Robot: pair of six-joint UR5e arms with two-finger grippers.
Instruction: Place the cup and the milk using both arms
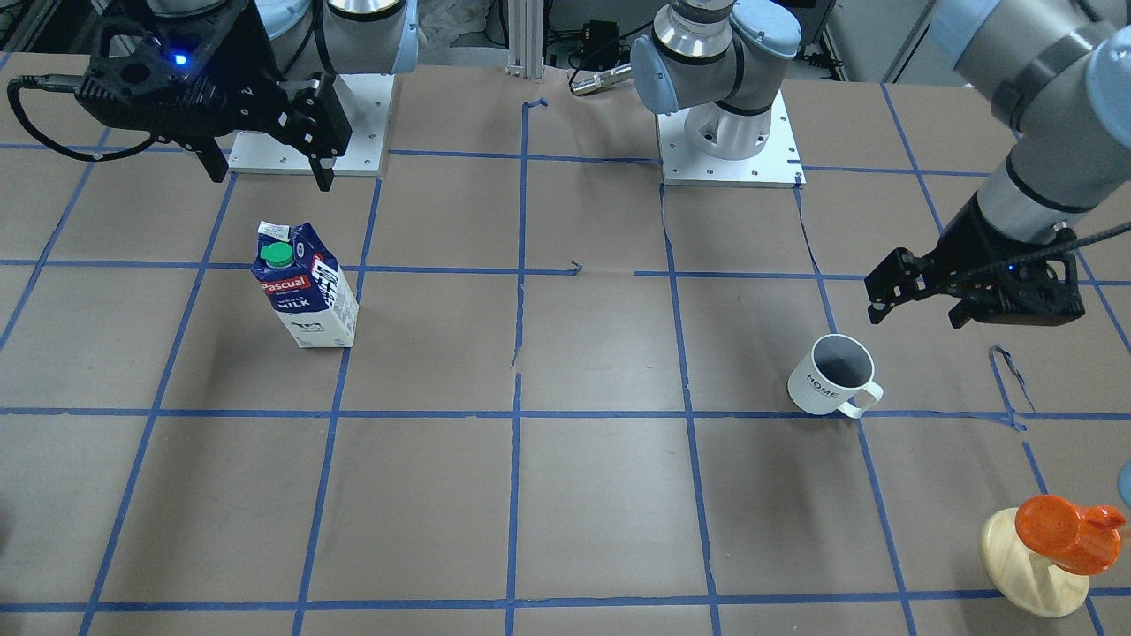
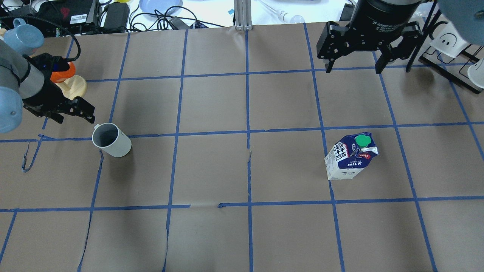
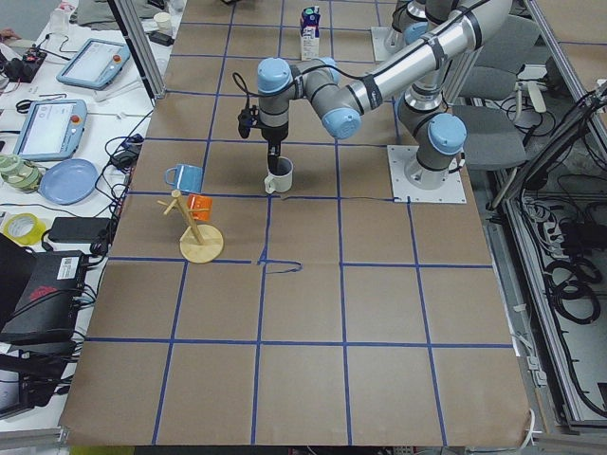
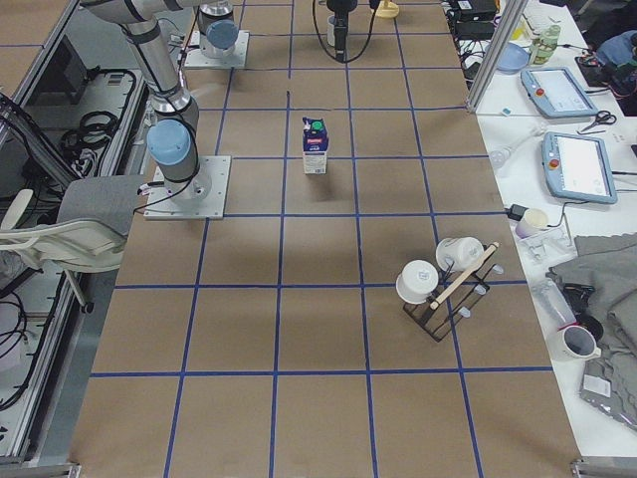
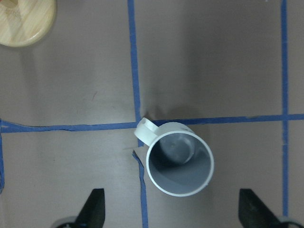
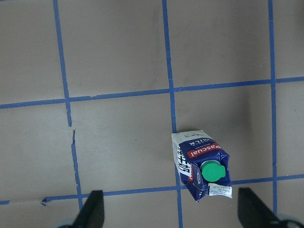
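Approach stage: neither object is gripped. The left gripper (image 1: 916, 311) hangs spread and empty just beside the cup (image 1: 831, 375), which stands upright on the table (image 1: 565, 495). The right gripper (image 1: 271, 177), likewise spread, stands off from the milk (image 1: 305, 296) (upright, cap on). Each must centre, then descend. The wooden stand with an orange cup (image 1: 1051, 548) sits near the cup, not between.

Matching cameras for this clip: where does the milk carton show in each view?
Front-facing: milk carton left of centre.
Overhead: carton right of centre.
Exterior left: carton tiny, top edge, far end.
Exterior right: carton upper middle.
Left wrist: not in it.
Right wrist: carton lower right of centre.
Shared landmark: the blue tape line running beside its base.
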